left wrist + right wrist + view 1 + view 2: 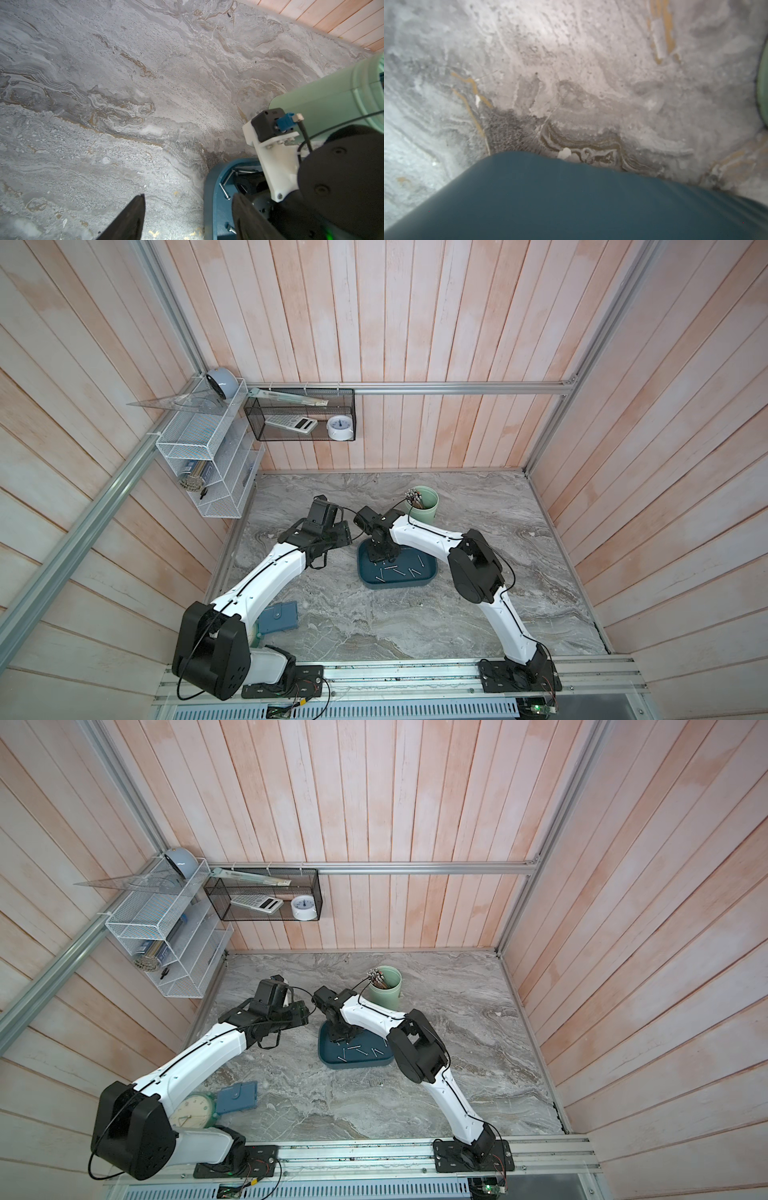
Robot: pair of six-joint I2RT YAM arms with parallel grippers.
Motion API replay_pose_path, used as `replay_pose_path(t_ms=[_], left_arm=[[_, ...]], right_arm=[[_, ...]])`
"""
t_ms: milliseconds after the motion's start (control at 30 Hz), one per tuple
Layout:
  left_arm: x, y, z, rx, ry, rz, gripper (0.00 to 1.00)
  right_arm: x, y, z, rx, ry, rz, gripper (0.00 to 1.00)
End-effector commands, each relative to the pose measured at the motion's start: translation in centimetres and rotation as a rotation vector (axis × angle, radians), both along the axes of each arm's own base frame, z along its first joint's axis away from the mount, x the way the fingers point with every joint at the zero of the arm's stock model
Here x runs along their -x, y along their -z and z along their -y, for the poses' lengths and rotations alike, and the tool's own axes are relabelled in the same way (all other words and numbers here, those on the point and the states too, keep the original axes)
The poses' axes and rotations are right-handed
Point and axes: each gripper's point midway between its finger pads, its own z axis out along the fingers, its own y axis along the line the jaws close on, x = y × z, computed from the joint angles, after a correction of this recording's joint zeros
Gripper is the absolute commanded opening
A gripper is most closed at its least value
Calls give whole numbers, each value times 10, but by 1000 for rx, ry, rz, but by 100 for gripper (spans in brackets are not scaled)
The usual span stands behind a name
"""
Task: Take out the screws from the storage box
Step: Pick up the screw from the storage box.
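Observation:
The storage box (415,584) (374,1063) is a shallow teal tray on the marble table, near the centre. Several silver screws (401,571) (361,1051) lie scattered on its floor. My right gripper (380,560) (338,1040) points straight down into the box's far left corner, shut. Its fingertips are hidden, so I cannot tell whether a screw is between them. The right wrist view shows only the box's rim (571,197), marble and an edge of the green cup. My left gripper (344,533) (188,198) hovers open and empty just left of the box (209,197), with the screws (225,190) lower down in the box.
A pale green cup (426,506) (322,108) holding brownish sticks (413,495) stands behind the box. A blue-grey case (280,616) and a clock (193,1110) lie near the left arm's base. A white wire shelf (199,456) and a black mesh basket (299,414) hang on the walls.

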Motion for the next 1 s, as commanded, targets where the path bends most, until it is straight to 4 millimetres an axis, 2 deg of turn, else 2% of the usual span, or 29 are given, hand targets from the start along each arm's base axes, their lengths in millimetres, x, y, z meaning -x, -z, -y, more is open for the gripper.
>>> replay_pose_path(t_ms=[0, 133, 400, 500, 633, 733, 833, 967], left_arm=[[0, -1, 0, 18, -4, 10, 71], [0, 0, -1, 17, -8, 9, 71], [0, -3, 5, 46, 13, 26, 71], [0, -2, 11, 61, 43, 16, 71], [0, 0, 13, 72, 52, 9, 71], [0, 1, 12, 63, 47, 4, 72], [0, 1, 8, 43, 38, 2, 72], [0, 2, 8, 46, 35, 4, 72]], right_arm=[[15, 33, 29, 141, 11, -76, 9], [11, 8, 19, 73, 3, -41, 6], [4, -71, 3, -168, 27, 110, 6], [4, -89, 5, -201, 36, 145, 6], [4, -100, 12, -195, 38, 173, 6], [4, -106, 21, -173, 43, 192, 6], [4, -119, 41, -128, 61, 224, 6], [7, -134, 90, -61, 130, 274, 6]])
